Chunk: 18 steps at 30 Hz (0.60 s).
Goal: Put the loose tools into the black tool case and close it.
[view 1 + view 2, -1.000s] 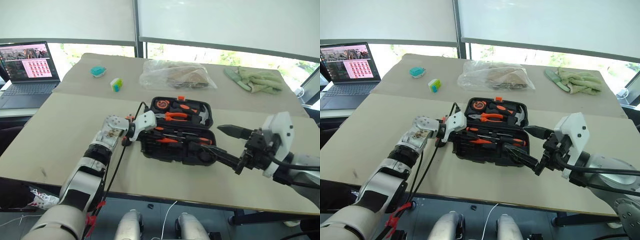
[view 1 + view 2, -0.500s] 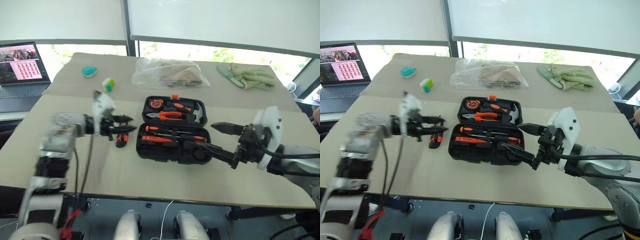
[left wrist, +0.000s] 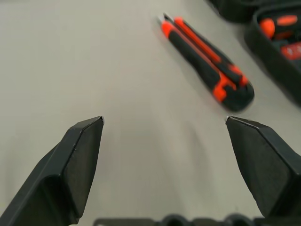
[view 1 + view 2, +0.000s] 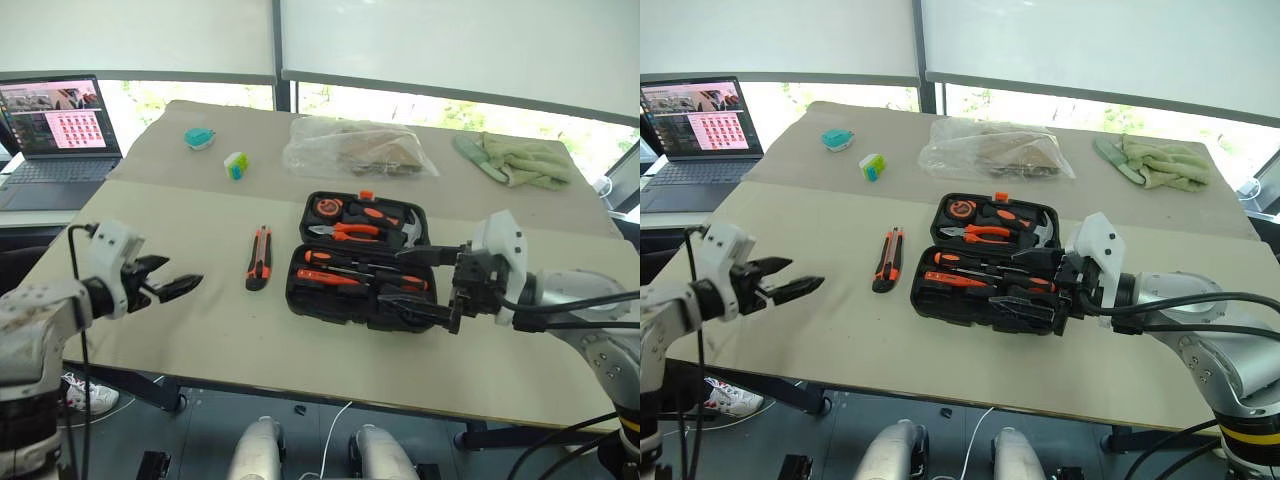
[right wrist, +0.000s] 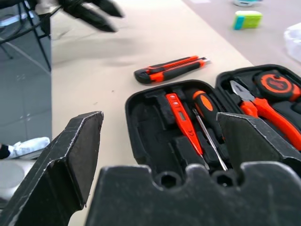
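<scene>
Your left gripper (image 4: 175, 287) hovers over the near left part of the bench (image 4: 150, 220), fingers (image 3: 77, 162) spread wide and holding nothing. One utility knife (image 4: 259, 257) lies flat on the bench ahead of those fingers and off toward the case side, apart from them and just beside the left wall of the black tool case (image 4: 360, 260). Its long axis runs roughly away from you, nearly parallel to that wall; in the left wrist view it lies slantwise across the gap line, so judge that a wrist roll is needed before closing across its narrow width.

Your right gripper (image 4: 425, 290) is over the near right corner of the case, fingers (image 5: 70, 160) also spread, empty. The left arm is on the knife's side of the case; the right would have to cross the open case.

Count: one case, open, both halves lying flat; one loose tool on the bench, the knife. Seated inside: one pair of pliers (image 4: 350, 231), one hammer (image 4: 405, 231), one tape measure (image 4: 325, 208), one orange tester pen (image 5: 183, 120), at least two screwdrivers (image 5: 207, 117); other slots too dark to count.
</scene>
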Motion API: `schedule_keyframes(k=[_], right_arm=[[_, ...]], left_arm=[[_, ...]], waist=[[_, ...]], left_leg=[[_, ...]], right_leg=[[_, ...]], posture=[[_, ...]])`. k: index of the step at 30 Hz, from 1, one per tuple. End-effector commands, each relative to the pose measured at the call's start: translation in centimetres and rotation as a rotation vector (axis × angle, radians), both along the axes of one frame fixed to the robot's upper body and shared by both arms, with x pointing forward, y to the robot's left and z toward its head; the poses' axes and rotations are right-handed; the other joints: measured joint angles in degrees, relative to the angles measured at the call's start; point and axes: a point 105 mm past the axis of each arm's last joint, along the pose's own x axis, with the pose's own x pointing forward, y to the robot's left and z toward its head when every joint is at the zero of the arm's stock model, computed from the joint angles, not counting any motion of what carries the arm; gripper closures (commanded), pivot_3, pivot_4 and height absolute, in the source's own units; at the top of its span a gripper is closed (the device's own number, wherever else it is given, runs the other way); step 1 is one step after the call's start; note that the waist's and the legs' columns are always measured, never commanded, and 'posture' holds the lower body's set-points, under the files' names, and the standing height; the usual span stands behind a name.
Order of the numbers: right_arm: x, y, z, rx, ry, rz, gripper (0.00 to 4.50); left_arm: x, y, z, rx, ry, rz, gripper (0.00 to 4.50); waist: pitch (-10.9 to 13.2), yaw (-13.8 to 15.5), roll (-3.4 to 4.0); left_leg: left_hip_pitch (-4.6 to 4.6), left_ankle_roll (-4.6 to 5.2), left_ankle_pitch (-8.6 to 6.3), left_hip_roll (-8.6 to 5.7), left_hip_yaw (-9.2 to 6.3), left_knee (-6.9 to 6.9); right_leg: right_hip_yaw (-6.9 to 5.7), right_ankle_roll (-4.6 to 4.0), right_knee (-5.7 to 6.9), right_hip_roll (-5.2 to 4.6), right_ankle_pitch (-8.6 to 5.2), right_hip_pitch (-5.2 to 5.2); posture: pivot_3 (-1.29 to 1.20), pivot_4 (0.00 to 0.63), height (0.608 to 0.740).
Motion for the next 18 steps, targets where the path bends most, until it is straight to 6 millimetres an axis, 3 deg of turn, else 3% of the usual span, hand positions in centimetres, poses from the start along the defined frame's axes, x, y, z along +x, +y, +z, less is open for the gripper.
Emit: schedule_keyframes(k=[1,3,7,14,18], right_arm=[[-0.9,0.4,1.2,0.016,-0.055,0.019,0.0],[-1.2,0.4,1.0,0.023,-0.051,0.008,0.0],[-1.7,0.6,0.7,0.041,-0.044,-0.004,0.0],[-1.6,0.8,0.7,0.093,-0.071,-0.077,0.0],[-1.5,1.1,0.5,0.11,-0.073,-0.093,0.0]], left_arm=[[2.5,-3.1,0.2,-0.02,0.096,0.043,0.06],[4.2,-3.7,0.2,0.026,0.147,0.12,0.06],[5.9,-4.8,0.1,0.071,0.226,0.169,0.06],[6.2,-8.1,-3.3,0.122,0.425,0.101,0.06],[5.9,-8.0,-5.8,0.165,0.512,0.115,0.06]], waist=[[0.0,0.0,-0.03],[0.1,-0.1,-0.09],[0.1,-1.2,-0.14],[0.1,-1.5,-0.16],[0.1,-1.4,-0.15]], left_leg=[[-0.02,0.0,0.0,-0.08,0.01,0.0],[-0.04,0.01,0.01,-0.13,0.01,0.0],[-0.05,0.01,0.01,-0.13,-0.07,-0.12],[-0.06,0.01,0.01,-0.2,-0.12,-0.19],[-0.07,0.01,0.01,-0.24,-0.1,-0.19]], right_leg=[[0.0,0.01,0.01,0.04,0.01,-0.01],[-0.01,0.02,0.05,0.08,0.01,-0.02],[0.1,0.02,0.04,0.16,0.01,-0.08],[0.11,0.03,0.03,0.11,0.0,-0.13],[0.11,0.03,0.04,0.08,0.0,-0.13]], posture=[[0.0,0.15,0.74],[0.0,0.15,0.74],[0.0,0.15,0.74],[0.0,0.15,0.74],[0.0,0.15,0.74]])
